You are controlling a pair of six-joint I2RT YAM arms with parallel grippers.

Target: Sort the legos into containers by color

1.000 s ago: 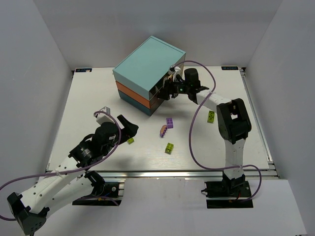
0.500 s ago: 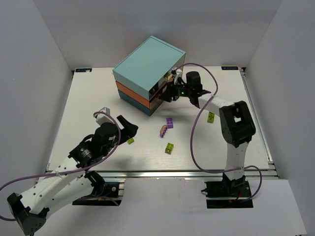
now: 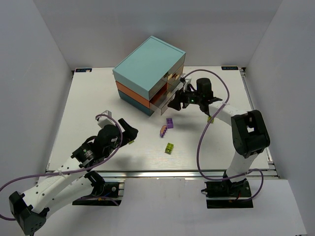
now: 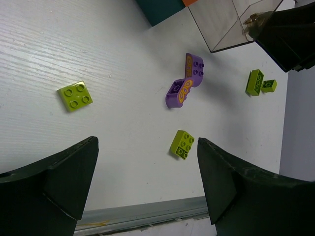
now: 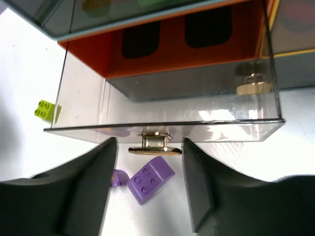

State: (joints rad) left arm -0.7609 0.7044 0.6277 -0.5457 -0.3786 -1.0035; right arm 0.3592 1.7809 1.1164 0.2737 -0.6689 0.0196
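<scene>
While the right gripper [image 5: 149, 147] straddles the brass knob [image 5: 155, 143] of the clear drawer [image 5: 197, 132] pulled out of the chest [image 3: 147, 66], jaws parted and seemingly not clamping, the left gripper [image 4: 147, 187] hangs wide open above purple and yellow-green legos [image 4: 186, 81] on the table [image 3: 88, 98].

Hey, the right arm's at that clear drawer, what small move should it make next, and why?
Probably ease the right fingers straight back off the brass knob. The clear drawer already stands well out of the orange layer, both fingers flank the knob with gaps, and a purple brick lies just below on the table.
</scene>
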